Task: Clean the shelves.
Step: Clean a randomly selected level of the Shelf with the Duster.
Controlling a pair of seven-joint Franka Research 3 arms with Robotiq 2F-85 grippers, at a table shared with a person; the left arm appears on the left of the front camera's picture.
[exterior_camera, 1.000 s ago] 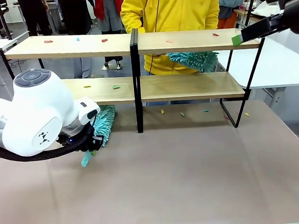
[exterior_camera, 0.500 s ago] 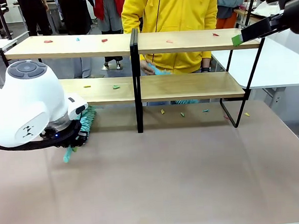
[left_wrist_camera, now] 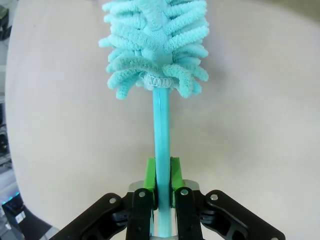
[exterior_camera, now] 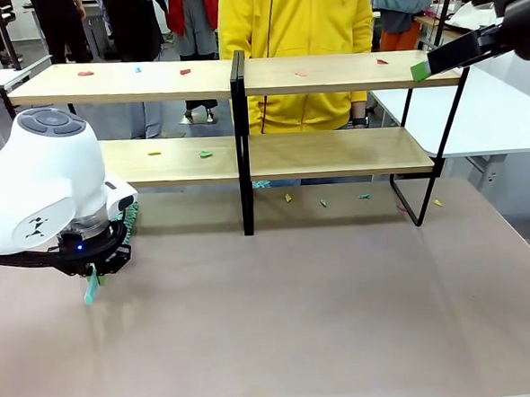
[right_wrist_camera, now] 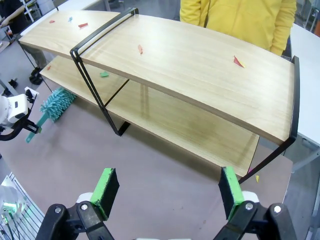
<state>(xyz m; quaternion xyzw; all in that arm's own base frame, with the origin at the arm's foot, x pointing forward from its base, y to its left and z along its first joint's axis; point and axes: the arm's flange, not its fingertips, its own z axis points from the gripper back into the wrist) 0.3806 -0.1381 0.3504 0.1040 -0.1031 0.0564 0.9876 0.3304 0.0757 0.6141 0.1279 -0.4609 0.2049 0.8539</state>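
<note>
Step, as we read it: tool in hand, no sweep in progress. The left gripper (left_wrist_camera: 162, 182) pinches the teal handle (left_wrist_camera: 161, 125) of the duster (left_wrist_camera: 155, 45) between its green pads, gripping low on the handle with the fluffy head pointing away. The duster hangs low over the table (exterior_camera: 301, 340), in front of the left end of the shelves (exterior_camera: 347, 73), and touches neither board.

The right gripper (right_wrist_camera: 169, 192) has its fingers (right_wrist_camera: 107, 187) spread wide and empty. It hovers in front of the right part of the rack.

The shelves stand across the far half of the table, with a person (exterior_camera: 295, 35) in yellow right behind them.

Next move, our call:
- lift the duster head to board height
- lay it flat on the left half of the lower board (exterior_camera: 334, 154) or the top one
- drag along the board to push the scraps (exterior_camera: 185, 71) off
- stay clear of the black centre post (exterior_camera: 242, 146) and end frames
- the grip sits far from the head, so we expect some flex

Count:
- duster: one
- shelf rack: one, with two boards
- scraps on top board: five
- scraps on lower board: three, all on the left half
- scraps on the table under and beside the rack: at least five; they are small, so the count is shaky
- grippers: two
- person at the rack: one
</note>
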